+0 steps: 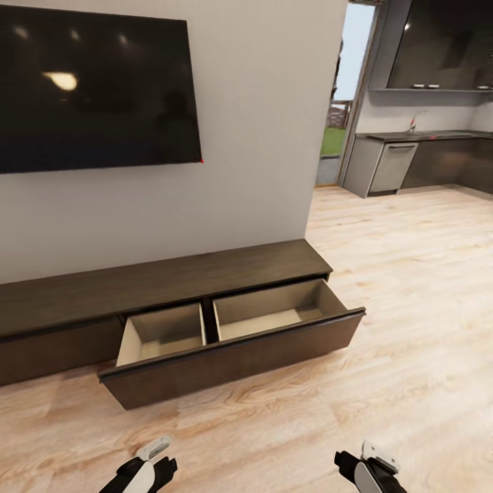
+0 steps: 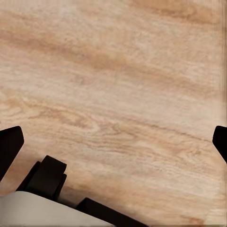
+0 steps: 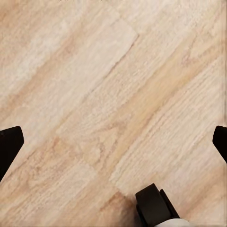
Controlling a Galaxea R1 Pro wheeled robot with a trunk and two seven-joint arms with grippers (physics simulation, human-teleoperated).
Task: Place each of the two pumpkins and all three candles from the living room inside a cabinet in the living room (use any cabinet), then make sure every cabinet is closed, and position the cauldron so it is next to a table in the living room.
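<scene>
The wooden floor (image 1: pixel 411 287) takes up most of the head view, pale planks running from the robot's base out to a grey kitchen (image 1: pixel 424 150) seen through the opening on the right. Above it stands a white wall (image 1: pixel 260 137) carrying a large dark television (image 1: pixel 96 89). Along the foot of that wall runs the cabinet (image 1: pixel 164 281), long, low and dark brown, with a bare flat top.

Its wide drawer (image 1: pixel 233 342) is pulled well out toward the robot — two light-lined compartments side by side, split by a dark divider, and as far as the view reaches into them both look empty.

Smallest come the arms. The left gripper (image 2: pixel 113 142) and the right gripper (image 3: pixel 113 142) hang low over bare floor, well short of the drawer. In each wrist view the dark fingertips sit at opposite edges with only planks between them, so both sets of jaws stand wide and carry nothing.

By my reading the task is at an early stage. A storage space has been opened, but no pumpkin or candle lies in it. All five items remain to be fetched and dropped in, the drawer then has to be pushed shut, and the cauldron placed beside a table.
</scene>
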